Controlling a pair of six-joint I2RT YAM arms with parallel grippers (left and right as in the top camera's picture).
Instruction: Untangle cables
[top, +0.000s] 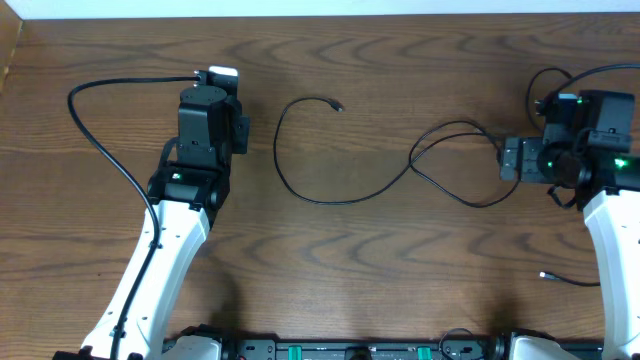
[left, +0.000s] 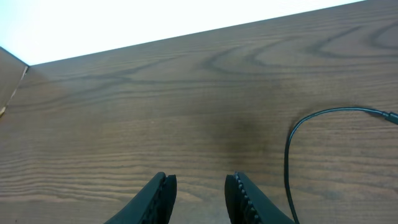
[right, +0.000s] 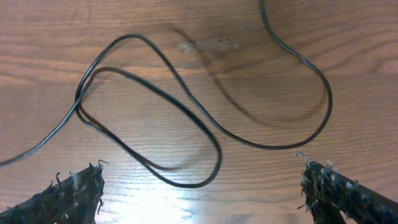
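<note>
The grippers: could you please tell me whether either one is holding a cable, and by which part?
Nothing is held: the left gripper stands open over bare table, the right gripper open above a black cable.

Table (top: 400, 270): dark brown wood with heavy wavy grain, fills nearly all of every view. White strip (top: 320, 8) runs along its far edge. In the left wrist view it's a bright, blown-out band with no detail. Lighter tan panel (top: 6, 55) sits against the table's left edge at the far corner. Right wrist view: small pale translucent patch (right: 208, 45) lying flat on the wood. Could be tape or a smear, can't tell. Glare on the near wood there.
</note>
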